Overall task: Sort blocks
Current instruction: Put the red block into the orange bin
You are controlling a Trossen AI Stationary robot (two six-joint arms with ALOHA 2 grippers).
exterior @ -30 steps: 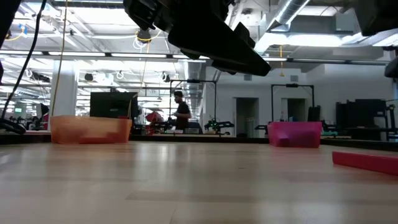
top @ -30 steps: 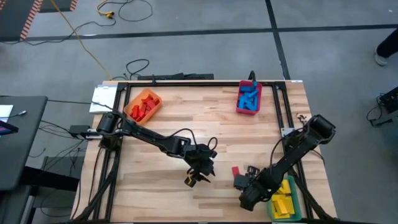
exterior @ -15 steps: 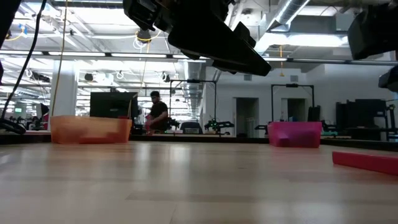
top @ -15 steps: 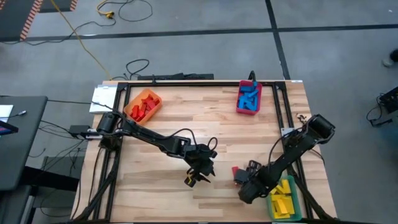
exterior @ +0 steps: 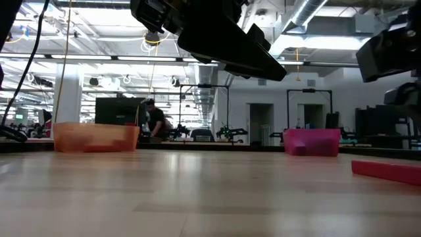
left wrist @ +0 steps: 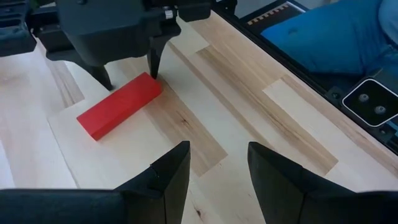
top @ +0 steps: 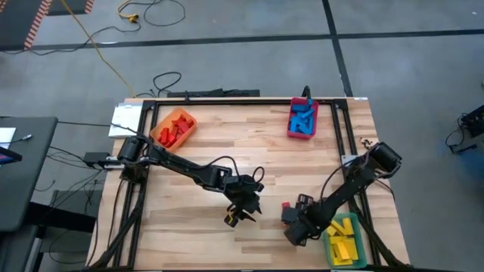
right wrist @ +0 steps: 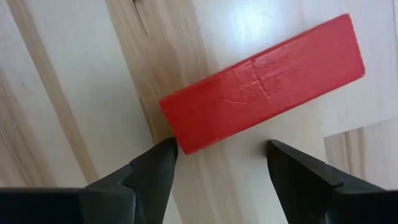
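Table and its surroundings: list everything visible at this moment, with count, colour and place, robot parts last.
table: one, light wood, dark frame around it.
orange bin: one, far left corner, holds red blocks.
red bin: one, far right, holds blue blocks.
green bin: one, near right corner, holds yellow blocks.
loose red block: one, lying flat on the wood near the green bin.
cables: black and yellow, on the floor beyond the table.
people: two, one far back in the room, one in blue jeans close by the table's near edge.
left tool: open, empty, mid-table, facing the red block.
right tool: open, over the red block's end, not gripping.
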